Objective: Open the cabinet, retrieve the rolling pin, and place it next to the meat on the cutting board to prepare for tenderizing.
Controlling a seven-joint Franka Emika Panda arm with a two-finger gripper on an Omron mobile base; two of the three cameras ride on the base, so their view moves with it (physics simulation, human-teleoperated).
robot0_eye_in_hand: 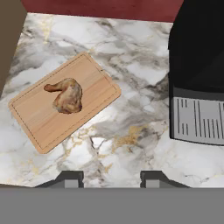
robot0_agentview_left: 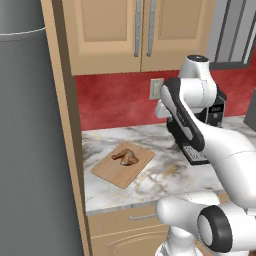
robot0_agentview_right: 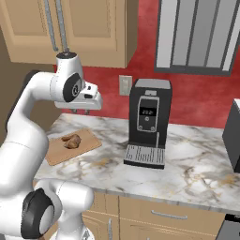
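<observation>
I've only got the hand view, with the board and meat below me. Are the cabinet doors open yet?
Observer: No. Both doors of the cabinet are shut, with their handles side by side in the middle.
Operator: Where is it relative to the board?
Observer: Mounted high, above the cutting board and the meat.
Operator: What's the black thing on my right?
Observer: A coffee machine with a small display on its front.
</observation>
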